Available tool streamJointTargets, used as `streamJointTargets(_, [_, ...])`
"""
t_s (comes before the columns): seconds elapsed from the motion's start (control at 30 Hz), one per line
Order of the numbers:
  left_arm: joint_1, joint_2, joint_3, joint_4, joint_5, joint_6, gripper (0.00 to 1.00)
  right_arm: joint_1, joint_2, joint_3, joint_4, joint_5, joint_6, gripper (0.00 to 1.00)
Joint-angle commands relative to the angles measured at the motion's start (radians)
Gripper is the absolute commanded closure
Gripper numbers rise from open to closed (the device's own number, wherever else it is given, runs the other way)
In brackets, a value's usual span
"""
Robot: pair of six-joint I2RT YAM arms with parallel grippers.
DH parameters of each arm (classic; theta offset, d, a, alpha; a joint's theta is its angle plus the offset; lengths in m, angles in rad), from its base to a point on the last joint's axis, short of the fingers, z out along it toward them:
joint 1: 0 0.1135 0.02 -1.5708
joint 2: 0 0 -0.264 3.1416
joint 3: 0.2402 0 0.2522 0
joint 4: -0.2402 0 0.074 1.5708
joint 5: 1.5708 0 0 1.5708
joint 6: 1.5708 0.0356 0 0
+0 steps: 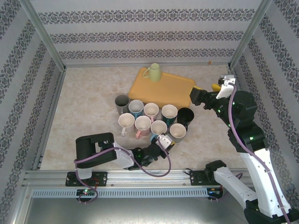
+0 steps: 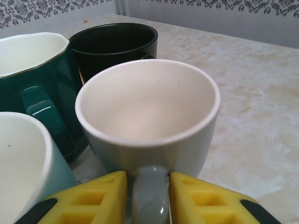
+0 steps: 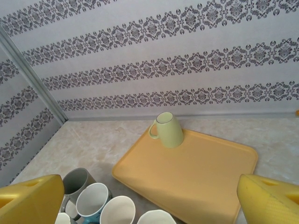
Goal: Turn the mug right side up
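Near edge: left claw [image 2: 148, 201] low at the front of the mug cluster [image 1: 152, 119], yellow fingers [image 2: 93, 198] flanking the grey handle [image 2: 149, 189] of a cream mug [image 2: 149, 107]. Cannot tell whether clenched on that handle or let go, with no clear gap on either side. Cream mug mouth-up, close beside a dark green mug [image 2: 46, 88], a black mug [image 2: 117, 42] just behind, a pale blue one [image 2: 58, 175] at the left.

Risk here: drag or tip of the cream mug on any retreat made with the handle pinched. Knock to the neighbours on a sideways swing, given the tight packing. Needs a clean release first, then a straight pull-back.

Right side: right claw [image 1: 194, 97] raised beside the yellow tray [image 3: 201, 177], released, jaws spread wide, nothing between, facing across the tray.

Far: pale green mug [image 3: 169, 130], the one to turn, mouth-down near the tray's far rim, well apart from the cluster, handle toward the left.

Risks there, as judged:
- slip of the glazed, tapered wall out of a pinch
- shove off the far rim on a low or off-centre approach
- drop mid-flip on a shallow grip
- clip of the tray edge on the way in
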State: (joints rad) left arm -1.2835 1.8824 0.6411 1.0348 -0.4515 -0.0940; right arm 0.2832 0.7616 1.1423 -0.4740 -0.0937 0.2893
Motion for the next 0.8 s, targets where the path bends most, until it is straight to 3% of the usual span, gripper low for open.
streamJointTargets(0.0, [-0.01,0.016,0.013,-0.018,-0.048,-0.005,0.66,-0.009,-0.008,-0.014,0.03,0.014,0.001,0.05])
streamJointTargets(0.3, [-0.009,-0.026,-0.061,0.047,-0.004,-0.017,0.51,-0.009,-0.008,-0.014,0.031,0.012,0.004,0.05])
streamJointTargets(0.77, [-0.009,-0.182,-0.099,0.064,0.096,0.057,0.5,-0.009,0.005,-0.003,0.022,0.005,0.007,0.05])
